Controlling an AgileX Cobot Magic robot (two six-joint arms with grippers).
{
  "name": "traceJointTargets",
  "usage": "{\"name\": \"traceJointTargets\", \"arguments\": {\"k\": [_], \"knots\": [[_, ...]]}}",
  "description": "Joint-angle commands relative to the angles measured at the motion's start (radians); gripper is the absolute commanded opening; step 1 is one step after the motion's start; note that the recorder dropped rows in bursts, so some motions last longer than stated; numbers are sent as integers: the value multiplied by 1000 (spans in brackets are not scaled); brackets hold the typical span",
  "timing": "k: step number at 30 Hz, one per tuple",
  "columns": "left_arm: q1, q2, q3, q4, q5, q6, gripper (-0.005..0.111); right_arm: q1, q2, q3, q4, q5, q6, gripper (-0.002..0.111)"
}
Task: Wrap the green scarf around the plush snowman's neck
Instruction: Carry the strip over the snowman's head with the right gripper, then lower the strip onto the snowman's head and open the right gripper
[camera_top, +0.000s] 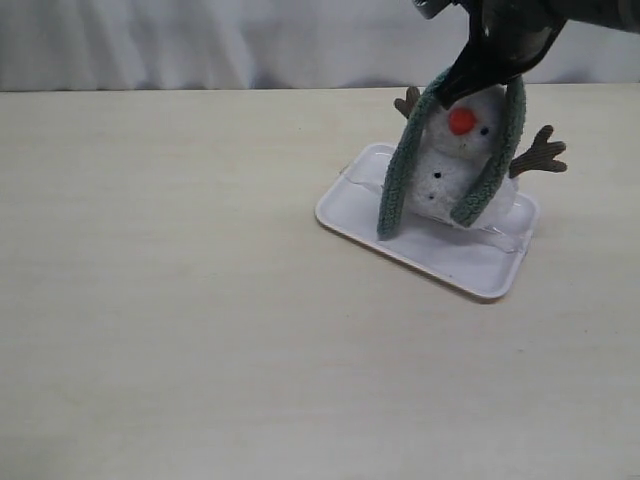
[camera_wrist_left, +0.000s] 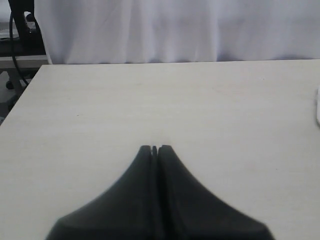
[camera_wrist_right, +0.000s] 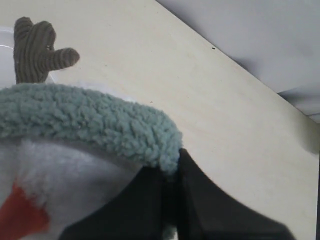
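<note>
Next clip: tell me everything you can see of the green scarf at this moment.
The green scarf is a long, narrow strip of fuzzy sage-green fleece. It arches over the plush snowman, across the top of its head. One end hangs down each side towards the white tray. The right gripper pinches it at the top, jaws shut on the fleece. It is not yet wound at the neck.

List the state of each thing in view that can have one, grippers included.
plush snowman, upright on the white tray.
white tray, flat on the table, holding the snowman.
green scarf, draped over the snowman's head, both ends hanging down its front, not wrapped.
right gripper, fingers shut on the green scarf at the top of the head.
left gripper, fingers shut, empty, over the table.
</note>
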Motion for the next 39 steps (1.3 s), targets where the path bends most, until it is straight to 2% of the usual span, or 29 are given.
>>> {"name": "traceJointTargets", "arguments": {"k": [1, 7, 17, 30, 33, 39], "knots": [[5, -3, 2, -2, -13, -6, 0, -36, -2, -3, -9, 4, 8, 4], [5, -3, 2, -2, -13, -6, 0, -82, -2, -3, 62, -5, 8, 4], [5, -3, 2, -2, -13, -6, 0, -87, 53, -3, 113, -29, 8, 5], [5, -3, 2, -2, -13, -6, 0, -87, 61, -20, 127, 44, 8, 51], [5, -3, 2, -2, -13, -6, 0, -87, 61, -44, 131, 111, 5, 54], [5, -3, 2, -2, -13, -6, 0, -87, 50, -64, 184, 179, -81, 54]]}}
